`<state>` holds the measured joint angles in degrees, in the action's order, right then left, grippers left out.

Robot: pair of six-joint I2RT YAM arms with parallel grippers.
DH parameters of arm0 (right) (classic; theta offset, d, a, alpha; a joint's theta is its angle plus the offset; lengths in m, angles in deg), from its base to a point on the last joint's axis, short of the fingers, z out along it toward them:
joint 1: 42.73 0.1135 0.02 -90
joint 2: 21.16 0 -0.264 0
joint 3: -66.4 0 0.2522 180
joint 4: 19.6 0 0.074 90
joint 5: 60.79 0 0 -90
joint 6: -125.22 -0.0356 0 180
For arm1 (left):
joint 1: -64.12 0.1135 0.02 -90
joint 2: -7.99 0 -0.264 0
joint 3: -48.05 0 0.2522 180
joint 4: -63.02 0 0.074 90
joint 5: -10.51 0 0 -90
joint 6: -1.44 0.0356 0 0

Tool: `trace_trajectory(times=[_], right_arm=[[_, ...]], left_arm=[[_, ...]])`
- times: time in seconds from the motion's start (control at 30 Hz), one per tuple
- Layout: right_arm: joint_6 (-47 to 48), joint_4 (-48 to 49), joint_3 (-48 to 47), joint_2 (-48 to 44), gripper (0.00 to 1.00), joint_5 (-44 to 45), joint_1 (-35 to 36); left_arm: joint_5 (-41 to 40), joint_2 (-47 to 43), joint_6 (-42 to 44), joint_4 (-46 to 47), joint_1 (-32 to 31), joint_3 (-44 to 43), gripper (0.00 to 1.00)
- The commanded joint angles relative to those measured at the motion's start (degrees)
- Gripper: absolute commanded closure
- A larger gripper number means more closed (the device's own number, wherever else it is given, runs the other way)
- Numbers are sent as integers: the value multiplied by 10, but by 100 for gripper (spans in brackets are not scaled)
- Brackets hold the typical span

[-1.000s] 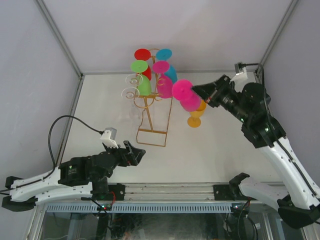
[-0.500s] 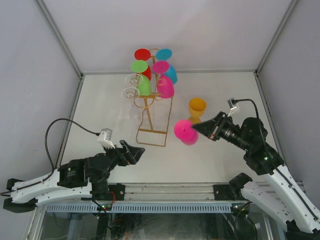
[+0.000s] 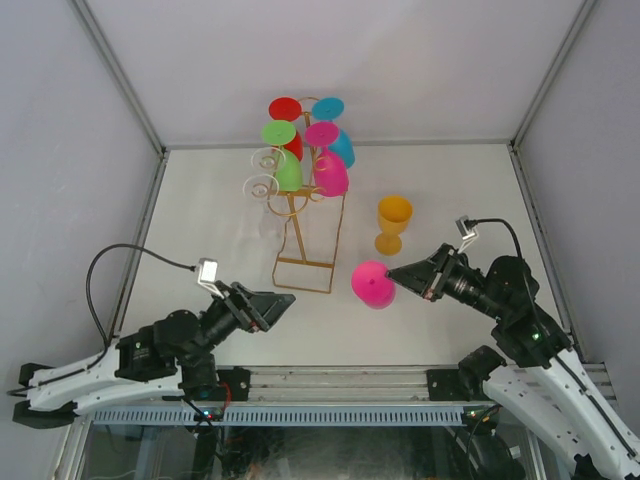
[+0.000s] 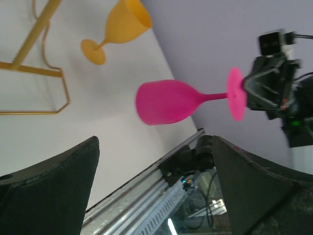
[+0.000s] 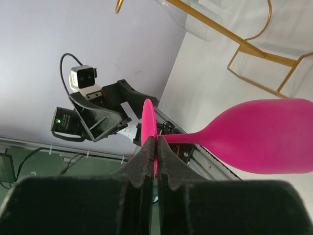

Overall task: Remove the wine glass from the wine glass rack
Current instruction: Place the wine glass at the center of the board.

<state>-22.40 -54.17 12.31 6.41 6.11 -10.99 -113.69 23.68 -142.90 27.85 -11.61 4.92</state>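
Between the pressed-together fingers of my right hand [image 5: 156, 142] sits the thin foot of the pink wine glass [image 5: 266, 134]. It is pinched edge-on with the stem upright. The bowl points down at the counter, free of the wine glass rack [image 4: 29, 68] just beyond it. To finish well, I judge the wrist should turn until the foot faces down, then lower onto bare counter [image 3: 450, 190] short of the rack base. My left hand [image 3: 280, 302], spread wide, hangs opposite. Whether the bowl brushes the counter I cannot tell, and both wrist views cut off the rack's hooks.
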Motion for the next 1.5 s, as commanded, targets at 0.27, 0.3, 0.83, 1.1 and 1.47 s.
trace_trajectory(times=[0.27, 0.3, 0.83, 1.1, 1.47], right_arm=[[-30, 127, 29, 25, 100, -77, 23], [-25, 130, 30, 29, 100, -88, 25], [-12, 174, 36, 86, 100, -114, 69], [-8, 179, 36, 94, 100, -104, 83], [-4, 192, 36, 93, 100, -104, 91]], left_arm=[[115, 48, -7, 192, 3, 16, 0], [122, 57, -8, 195, 3, 12, 0], [262, 214, 0, 334, 3, -26, 27], [253, 216, -6, 352, 3, -14, 44], [227, 197, -12, 371, 3, 12, 61]])
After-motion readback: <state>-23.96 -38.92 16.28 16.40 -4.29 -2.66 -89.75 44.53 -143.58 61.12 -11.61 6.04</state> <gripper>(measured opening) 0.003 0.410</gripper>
